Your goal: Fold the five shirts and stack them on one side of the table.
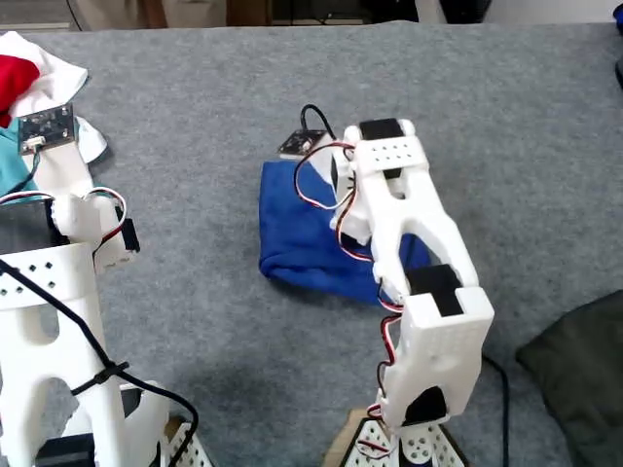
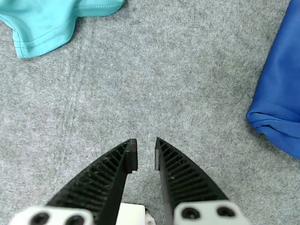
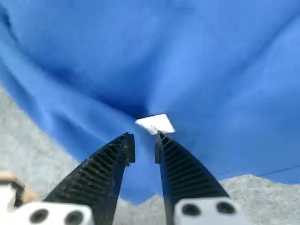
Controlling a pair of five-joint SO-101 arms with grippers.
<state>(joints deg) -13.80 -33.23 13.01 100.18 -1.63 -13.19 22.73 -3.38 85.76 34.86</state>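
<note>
A soft blue shirt lies bunched up in the middle of the fuzzy grey table. One edge of it is rolled over into a thick fold. The right arm stands over the blue shirt and covers part of it.

The right hand hangs just above the blue shirt, pointing down at it. Its two black fingers are nearly together, with only a thin gap between the tips. A little white tag on the shirt sits right at the tips and touches one of them. The cloth is wrinkled around that spot. Blue cloth shows through the gap between the tips.

The left hand is over bare grey table. Its black fingers also have just a thin gap between them, and they hold nothing. The blue shirt lies off to one side of this hand, not touching it. A light teal shirt lies farther away on the other side.

In the far left corner of the table there is a pile of shirts. A red shirt and a white shirt are in it, and the teal shirt lies just beside them. The left arm stands near this pile.

A dark green cloth lies at the right edge of the table, well apart from the blue shirt.
</note>
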